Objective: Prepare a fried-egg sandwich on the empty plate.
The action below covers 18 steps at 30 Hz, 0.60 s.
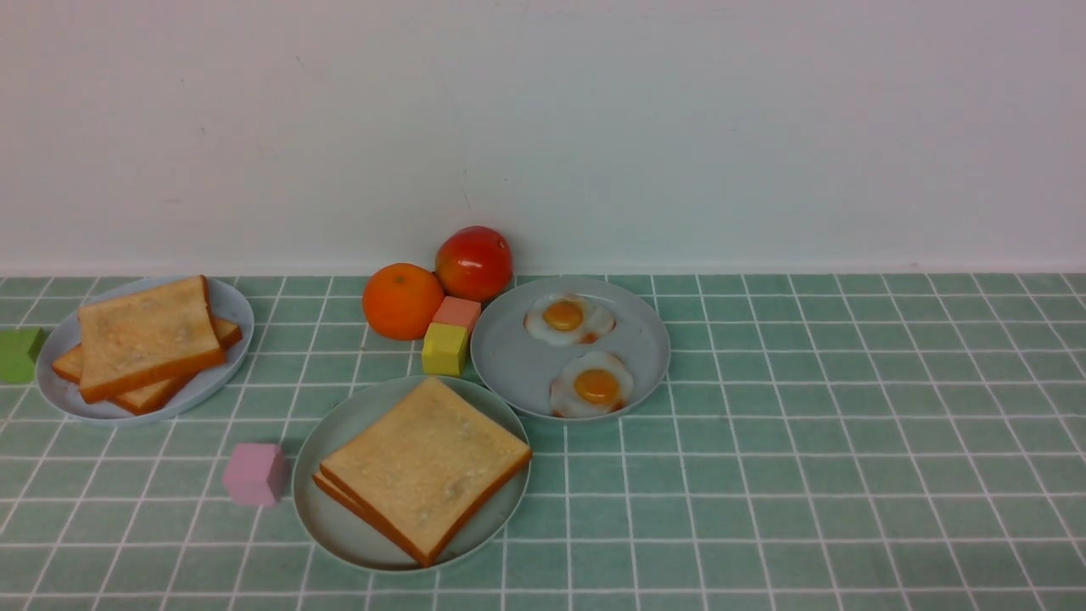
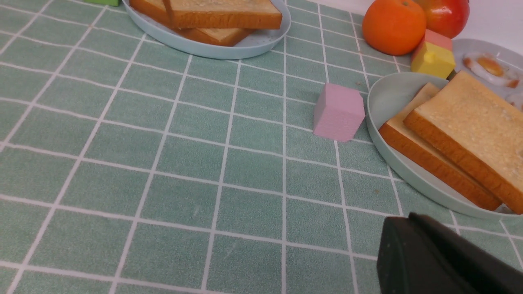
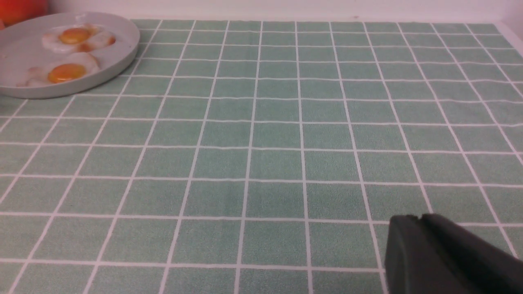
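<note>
On the green checked cloth [image 1: 806,441], nearest the robot: the mint-green plate [image 1: 339,522] was seen; two toast slices [image 1: 424,465] were stacked on it, the upper one slightly offset; no egg could be seen between them
Behind and to the right: a grey-blue egg plate [image 1: 509,361] was set touching the mint plate's rim; two fried eggs [image 1: 591,387] were lying on it, side by side
Far left: a grey-blue toast plate [image 1: 229,310] was loaded with spare toast [image 1: 146,335], stacked askew
Blocks: a pink block [image 1: 254,473] was placed just beside the mint plate; a yellow block [image 1: 445,349] and a salmon block [image 1: 457,312] were wedged between the plates; a green block [image 1: 19,354] was cut off at the left edge
Fruit: an orange [image 1: 402,300] and a red fruit [image 1: 473,262] were touching, by the wall
Left gripper [image 2: 441,257]: only a dark corner was shown, above bare cloth; the jaws were pressed together; nothing was held
Right gripper [image 3: 445,253]: only a dark corner was shown; the jaws were nearly shut
</note>
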Each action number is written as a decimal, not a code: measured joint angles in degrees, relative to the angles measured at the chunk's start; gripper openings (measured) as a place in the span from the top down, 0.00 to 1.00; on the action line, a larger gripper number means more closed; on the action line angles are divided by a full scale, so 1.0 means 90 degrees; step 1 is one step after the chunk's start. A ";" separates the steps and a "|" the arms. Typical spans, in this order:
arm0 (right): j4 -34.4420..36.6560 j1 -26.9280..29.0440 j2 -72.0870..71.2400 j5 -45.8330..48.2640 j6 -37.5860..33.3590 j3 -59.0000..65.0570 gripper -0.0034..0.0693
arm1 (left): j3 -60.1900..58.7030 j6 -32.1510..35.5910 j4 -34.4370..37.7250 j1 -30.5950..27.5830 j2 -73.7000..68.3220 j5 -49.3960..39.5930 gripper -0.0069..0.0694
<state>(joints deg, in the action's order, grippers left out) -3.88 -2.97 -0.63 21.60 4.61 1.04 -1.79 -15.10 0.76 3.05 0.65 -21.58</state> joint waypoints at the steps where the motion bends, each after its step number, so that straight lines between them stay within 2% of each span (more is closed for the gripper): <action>1: 0.0000 0.0000 0.0000 0.0000 0.0000 0.0000 0.88 | 0.0000 0.0000 0.0000 0.0000 0.0000 0.0000 0.92; 18: 0.0000 0.0000 0.0000 0.0000 0.0000 0.0000 0.85 | 0.0000 0.0000 0.0002 0.0000 0.0000 0.0000 0.92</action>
<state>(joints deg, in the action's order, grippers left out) -3.88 -2.97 -0.63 21.60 4.61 1.04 -1.79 -15.10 0.78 3.05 0.65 -21.58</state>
